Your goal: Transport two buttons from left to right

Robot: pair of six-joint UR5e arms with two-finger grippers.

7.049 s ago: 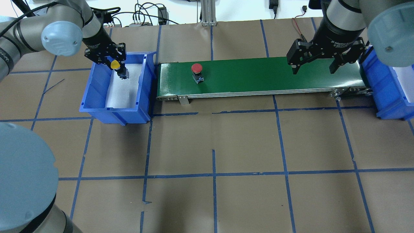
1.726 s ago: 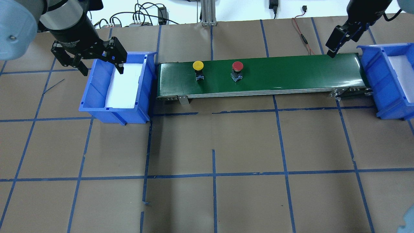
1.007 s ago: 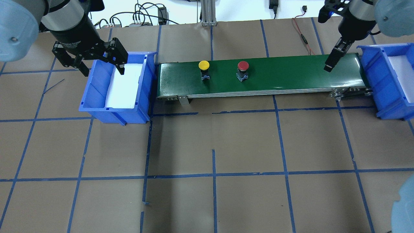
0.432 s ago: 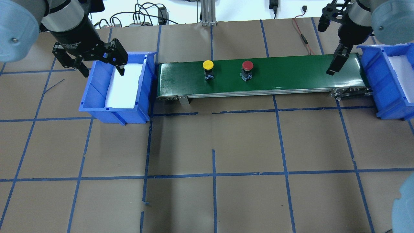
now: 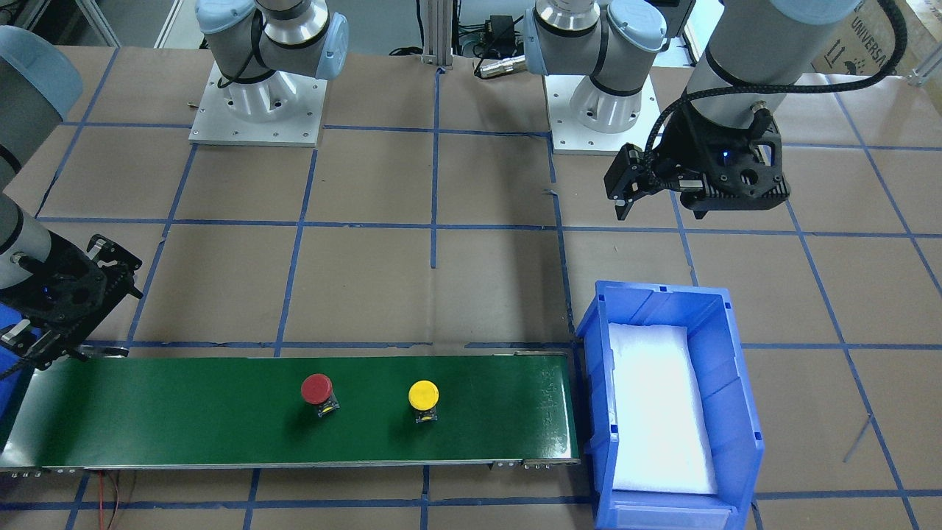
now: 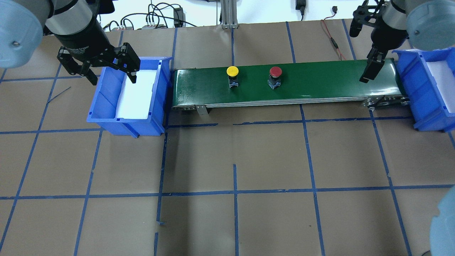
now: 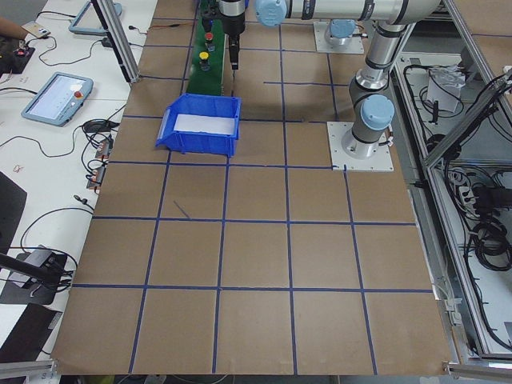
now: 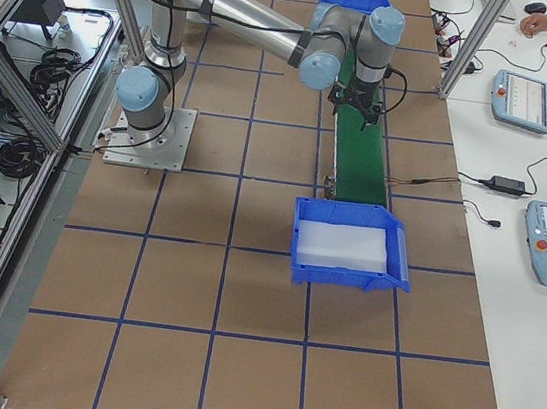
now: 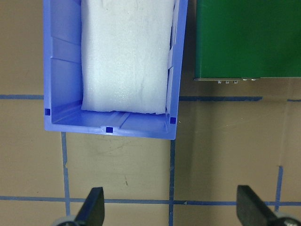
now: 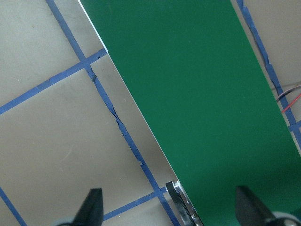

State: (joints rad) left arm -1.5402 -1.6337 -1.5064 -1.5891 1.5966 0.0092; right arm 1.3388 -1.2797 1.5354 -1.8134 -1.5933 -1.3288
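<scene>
The yellow button [image 6: 232,72] and the red button [image 6: 275,73] stand upright on the green conveyor belt [image 6: 320,81], yellow to the left of red. Both also show in the front view, yellow [image 5: 423,396] and red [image 5: 317,389]. My left gripper [image 6: 111,74] is open and empty above the front edge of the left blue bin [image 6: 106,117]; the left wrist view shows its fingertips [image 9: 94,207] wide apart. My right gripper [image 6: 369,67] is open and empty over the belt's right end, well right of the red button. Its fingertips [image 10: 91,207] are wide apart.
The left bin holds only white foam [image 6: 137,92]. A second blue bin [image 6: 419,89] with white foam stands at the belt's right end. Cables [image 6: 160,17] lie behind the belt. Brown paper with blue tape lines [image 6: 234,192] covers the table.
The left gripper has set the yellow button on the belt and drawn back, open. Both buttons have ridden rightward. The right gripper has turned and come back down over the belt's right end.
</scene>
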